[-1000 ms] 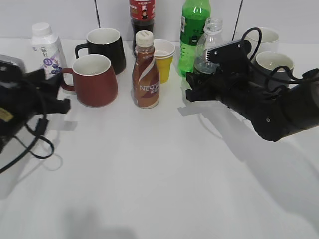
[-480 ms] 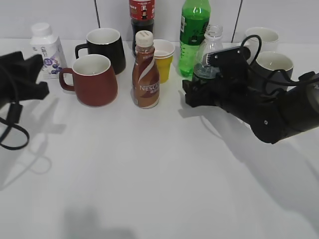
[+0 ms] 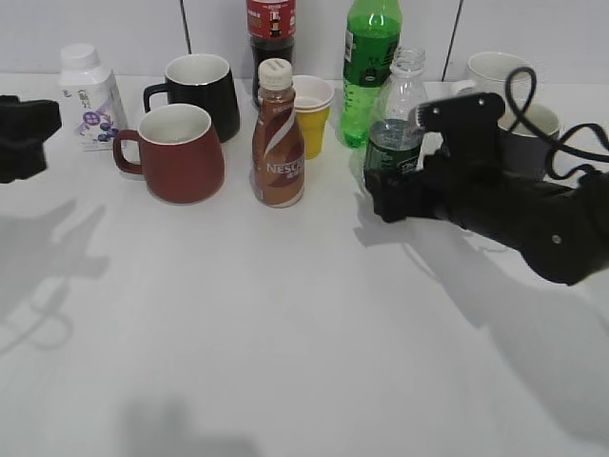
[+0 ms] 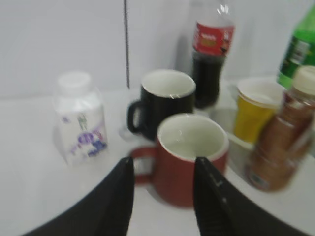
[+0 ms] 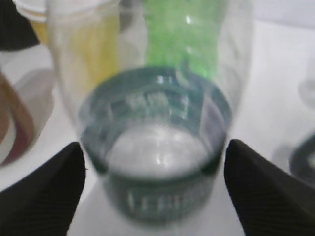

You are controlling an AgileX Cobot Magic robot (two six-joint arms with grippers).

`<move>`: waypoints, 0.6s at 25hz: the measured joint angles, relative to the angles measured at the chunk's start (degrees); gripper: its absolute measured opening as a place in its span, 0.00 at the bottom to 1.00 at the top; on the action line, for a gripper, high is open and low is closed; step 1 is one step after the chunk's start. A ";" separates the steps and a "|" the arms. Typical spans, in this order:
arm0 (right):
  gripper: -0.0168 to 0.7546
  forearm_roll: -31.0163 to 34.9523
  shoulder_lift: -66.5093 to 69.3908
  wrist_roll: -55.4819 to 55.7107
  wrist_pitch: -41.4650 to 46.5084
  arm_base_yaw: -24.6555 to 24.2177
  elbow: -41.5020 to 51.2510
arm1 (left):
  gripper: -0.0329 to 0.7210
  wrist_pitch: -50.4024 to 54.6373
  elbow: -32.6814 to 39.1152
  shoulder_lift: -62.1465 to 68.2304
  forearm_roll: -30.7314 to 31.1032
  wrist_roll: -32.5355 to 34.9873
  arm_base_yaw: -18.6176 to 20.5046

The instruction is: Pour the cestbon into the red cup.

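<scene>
Pouring over: the right gripper (image 5: pixel 152 187), jaws apart, flanks the upright cestbon (image 3: pixel 395 119), seemingly ungrasped; the red cup (image 3: pixel 181 152) stands on the table.

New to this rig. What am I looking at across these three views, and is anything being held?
It is a robot with two arms over a white table. The wide picture is an outside camera; the other two sit on the wrists, looking past each gripper's fingers. The left gripper is open, facing the red cup, holding nothing. The right gripper has its fingers apart on either side of the clear water bottle with the dark green label, no longer gripping. Also standing there: a black mug, a brown Nescafe bottle, a yellow cup, a green soda bottle and a small white bottle.
</scene>
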 joint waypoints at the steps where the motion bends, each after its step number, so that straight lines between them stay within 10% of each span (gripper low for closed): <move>1: 0.89 0.00 -0.87 0.35 1.59 0.02 0.71 | 0.45 4.49 -0.96 -1.53 -0.23 0.00 0.00; 15: 0.84 -3.21 -18.11 1.05 37.53 0.13 4.78 | 0.45 59.36 -13.22 -23.30 -1.69 -0.05 0.00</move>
